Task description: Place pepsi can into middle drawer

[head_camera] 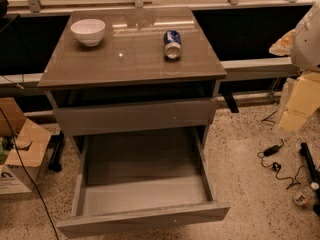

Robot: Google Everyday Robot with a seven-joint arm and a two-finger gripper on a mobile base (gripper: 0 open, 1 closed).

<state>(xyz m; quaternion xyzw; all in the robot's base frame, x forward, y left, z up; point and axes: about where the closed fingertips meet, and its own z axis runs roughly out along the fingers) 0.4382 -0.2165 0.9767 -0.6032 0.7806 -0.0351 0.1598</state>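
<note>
The pepsi can (172, 44), blue with a silver end facing me, lies on its side on the glossy cabinet top (130, 59), right of centre. The middle drawer (145, 218) is pulled far out below, a long grey-brown tray with nothing in it. The other flat drawer front (135, 115) above it is nearly shut. My gripper (295, 111) is a pale cream shape at the right edge of the view, well to the right of the cabinet, higher than the can, and touching nothing.
A white bowl (88, 31) stands on the cabinet top at the back left. Cardboard boxes (20, 149) sit on the floor at left. Cables, a charger (272, 151) and a small bottle (304, 196) lie on the floor at right. A railing runs behind the cabinet.
</note>
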